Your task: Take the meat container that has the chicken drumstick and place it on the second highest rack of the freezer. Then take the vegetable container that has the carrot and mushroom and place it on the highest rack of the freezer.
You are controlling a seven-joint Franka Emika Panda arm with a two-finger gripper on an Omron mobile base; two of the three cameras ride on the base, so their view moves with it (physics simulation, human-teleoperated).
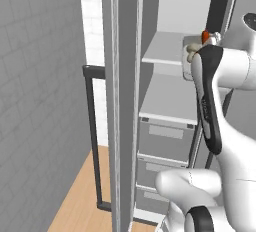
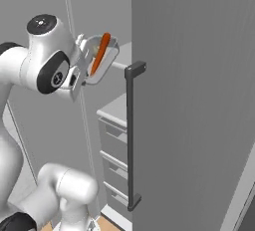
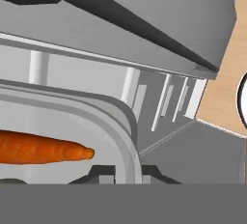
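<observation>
My gripper [image 3: 123, 174] is shut on the rim of the vegetable container [image 3: 118, 121], a pale grey tray. The carrot [image 3: 43, 148] lies inside it. In the right base view the container [image 2: 110, 56] tilts steeply, the carrot [image 2: 101, 52] standing on end in it. From the left base, the container [image 1: 188, 56] hangs at the front edge of the highest rack [image 1: 162, 48] of the open freezer [image 1: 150, 6], with the mushroom [image 1: 191, 50] and carrot [image 1: 205, 36] showing above my arm. The second highest rack [image 1: 167, 98] lies bare where I see it. The meat container and chicken drumstick are hidden.
The freezer door [image 1: 122, 101] stands open on the left with its dark bar handle [image 1: 92, 136]. Grey drawers [image 1: 165, 136] sit under the shelves. A second grey door with a dark handle [image 2: 130, 135] rises close on the right. Wooden floor [image 1: 82, 196] lies below.
</observation>
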